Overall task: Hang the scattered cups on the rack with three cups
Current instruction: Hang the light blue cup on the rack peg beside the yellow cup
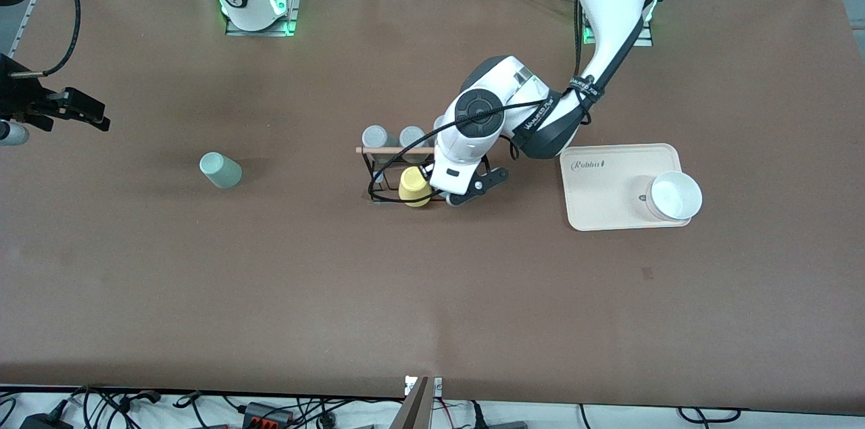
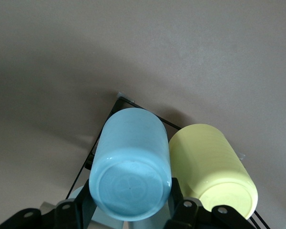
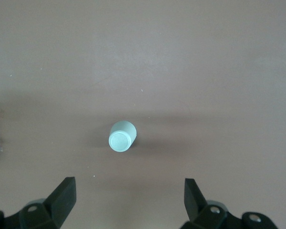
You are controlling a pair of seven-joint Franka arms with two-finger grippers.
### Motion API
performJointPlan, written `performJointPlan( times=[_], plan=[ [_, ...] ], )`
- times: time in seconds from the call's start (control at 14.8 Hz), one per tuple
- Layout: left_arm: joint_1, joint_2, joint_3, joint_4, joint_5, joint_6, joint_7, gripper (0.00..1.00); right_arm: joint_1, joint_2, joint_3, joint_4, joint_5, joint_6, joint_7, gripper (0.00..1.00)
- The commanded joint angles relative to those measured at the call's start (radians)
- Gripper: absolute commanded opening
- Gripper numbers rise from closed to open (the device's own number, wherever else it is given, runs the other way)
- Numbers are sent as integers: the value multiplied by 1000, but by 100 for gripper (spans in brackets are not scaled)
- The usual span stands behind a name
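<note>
My left gripper [image 1: 451, 180] [image 2: 129, 200] is shut on the light blue cup [image 2: 131, 164], with one finger on each side of its base. It holds the cup at the black wire rack [image 1: 378, 162] [image 2: 125, 101], right beside the yellow cup [image 1: 414, 186] [image 2: 212, 167]. In the front view the arm's wrist hides the blue cup. The mint green cup [image 1: 220, 169] [image 3: 122, 136] stands on the table toward the right arm's end. My right gripper [image 1: 100, 119] [image 3: 129, 191] hangs open and empty above the table, well apart from that cup.
Two grey cups [image 1: 374, 137] [image 1: 411, 137] sit on the rack along its wooden dowel [image 1: 388, 150]. A beige tray [image 1: 601, 192] with a white bowl [image 1: 674, 195] lies toward the left arm's end of the table.
</note>
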Motion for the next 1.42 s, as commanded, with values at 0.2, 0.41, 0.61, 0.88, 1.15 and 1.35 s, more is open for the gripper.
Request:
performJointPlan(
  times=[0.2,0.41,0.61,0.88,1.15,1.35],
  plan=[
    [-21,30,10,31,44,-9,-17,51,-7,-7,4,-8,5,2,-7,100],
    [-19,28,10,32,44,-9,-17,69,-7,-7,4,-10,5,2,-7,100],
    [-18,21,11,34,44,-15,-17,84,-7,-7,4,-8,5,0,-7,100],
    [-13,-10,13,35,102,-22,-17,89,-9,-7,4,-8,9,-1,-7,100],
    [-7,-42,13,43,99,-73,-17,79,-4,28,4,18,16,-1,-5,100],
    [-1,-58,13,75,102,-113,-14,63,2,28,13,19,16,5,-7,100]
  ],
)
